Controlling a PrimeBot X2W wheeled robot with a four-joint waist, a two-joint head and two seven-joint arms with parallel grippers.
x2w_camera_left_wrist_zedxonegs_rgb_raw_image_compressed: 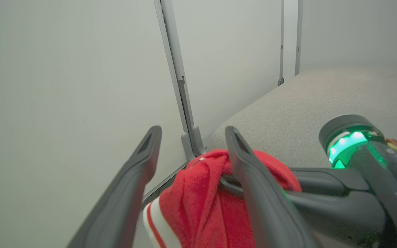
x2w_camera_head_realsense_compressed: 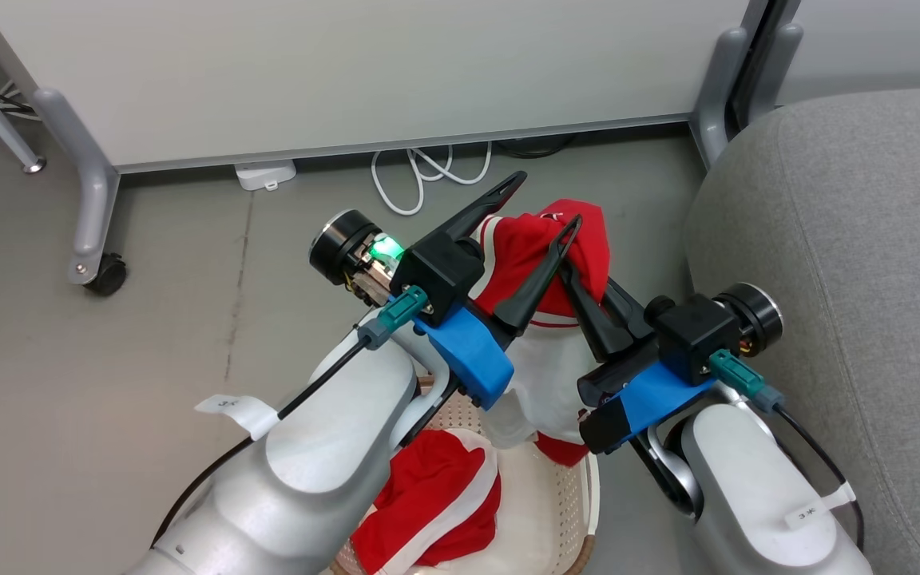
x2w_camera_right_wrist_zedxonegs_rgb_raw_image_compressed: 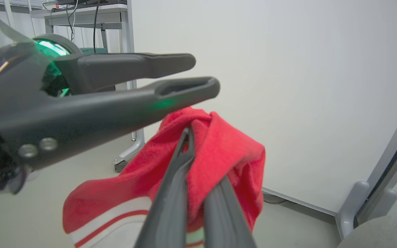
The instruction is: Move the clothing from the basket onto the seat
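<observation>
Grey floor at far left, with a castor foot [x2w_camera_head_realsense_compressed: 105, 275] of the white partition [x2w_camera_head_realsense_compressed: 348, 72] standing on it.

Left gripper [x2w_camera_head_realsense_compressed: 546, 201]: jaws wide apart. In the left wrist view, red cloth bunches between and behind its fingers, but nothing is pinched.

Red garment [x2w_camera_head_realsense_compressed: 588, 239], white stripes and panel: hangs in the air above the basket [x2w_camera_head_realsense_compressed: 590, 487], its lower white part draping down toward the basket. A second red garment [x2w_camera_head_realsense_compressed: 428, 495] lies inside the basket, partly under the left forearm.

Right gripper [x2w_camera_head_realsense_compressed: 580, 287]: jaws together, clamped on a fold near the top of the lifted garment; it alone carries the load.

Seat [x2w_camera_head_realsense_compressed: 843, 255]: grey upholstery at far right, just beside the right arm, nothing on it in view.

Step in hand, as judged: transfer of the first garment, lifted but not yet over the cushion. Roughly the first half of the job.

Next move calls for: swinging the right arm rightward, high enough for the trailing hem to clear the basket rim and cushion edge. The left fingers need to be clear of the cloth first, or it may snag.
</observation>
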